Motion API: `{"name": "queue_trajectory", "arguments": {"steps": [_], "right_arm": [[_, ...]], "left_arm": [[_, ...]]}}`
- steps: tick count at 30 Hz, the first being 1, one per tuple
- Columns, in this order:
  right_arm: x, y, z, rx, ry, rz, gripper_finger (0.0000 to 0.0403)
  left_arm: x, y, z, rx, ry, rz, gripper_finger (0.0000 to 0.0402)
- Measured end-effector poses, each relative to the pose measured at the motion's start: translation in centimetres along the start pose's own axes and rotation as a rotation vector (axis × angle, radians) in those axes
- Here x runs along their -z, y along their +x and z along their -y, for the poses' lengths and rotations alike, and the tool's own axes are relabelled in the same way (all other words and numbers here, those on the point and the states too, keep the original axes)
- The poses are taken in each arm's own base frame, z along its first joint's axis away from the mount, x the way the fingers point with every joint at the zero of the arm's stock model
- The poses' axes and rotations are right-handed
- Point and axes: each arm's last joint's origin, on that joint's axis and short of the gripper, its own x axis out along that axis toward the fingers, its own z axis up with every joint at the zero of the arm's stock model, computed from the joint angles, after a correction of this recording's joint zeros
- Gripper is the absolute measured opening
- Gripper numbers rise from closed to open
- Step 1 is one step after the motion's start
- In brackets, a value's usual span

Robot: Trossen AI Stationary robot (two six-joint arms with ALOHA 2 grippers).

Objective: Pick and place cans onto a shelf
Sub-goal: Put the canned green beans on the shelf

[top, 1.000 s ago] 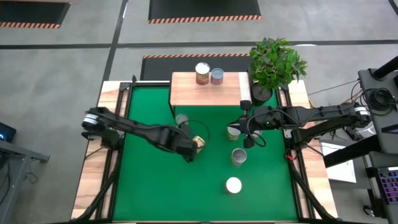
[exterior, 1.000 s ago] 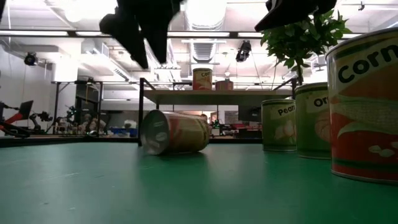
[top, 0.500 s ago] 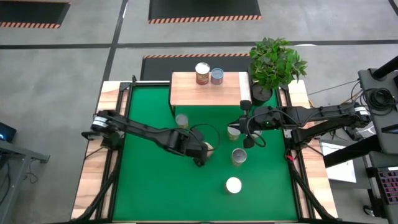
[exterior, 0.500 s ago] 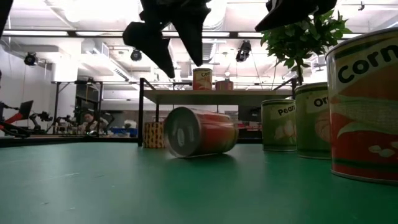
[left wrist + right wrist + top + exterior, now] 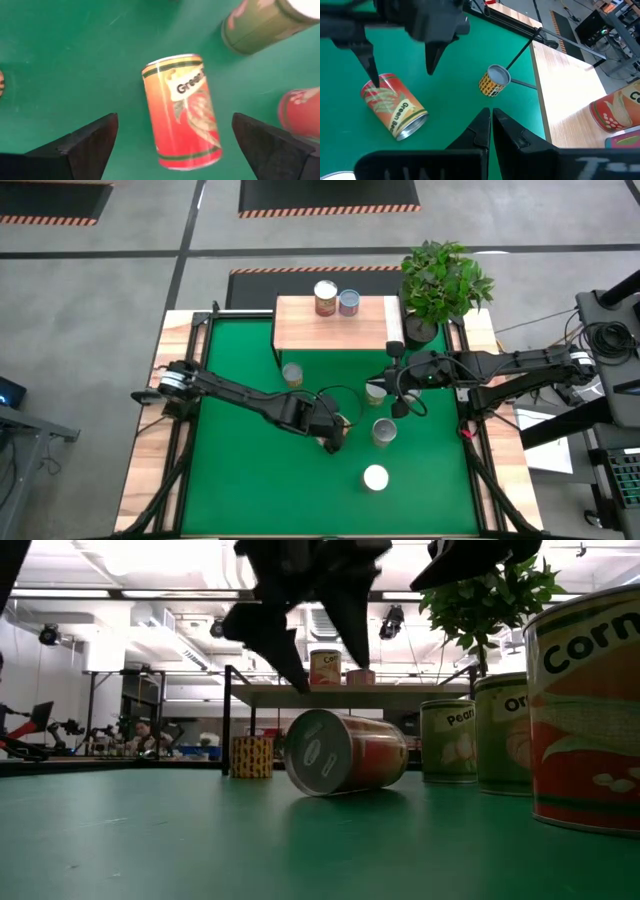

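A red-and-orange can lies on its side on the green mat, its silvery end facing the near edge. My left gripper hangs open just above it, one finger on each side, touching nothing. The light-wood shelf at the far edge bears two upright cans. More cans stand upright on the mat. My right gripper waits shut, raised over the mat's right half near another upright can.
A potted plant stands at the far right corner beside the shelf. The shelf's thin black legs stand on the mat's far part. Bare green mat lies at the near left.
My left gripper has moved toward the table's right and near edges and sunk a little, and its fingers have opened wider. The lying can has rolled the same way along the mat, nearer the front and farther right than before.
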Motion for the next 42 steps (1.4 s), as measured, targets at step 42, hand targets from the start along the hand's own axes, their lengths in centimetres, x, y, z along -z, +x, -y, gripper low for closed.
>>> {"name": "queue_trajectory", "arguments": {"steps": [42], "right_arm": [[0.0,0.0,0.0,-0.001,0.003,-0.001,0.0009]], "left_arm": [[-0.6,2.6,0.0,-0.135,0.154,0.155,0.0299]]}}
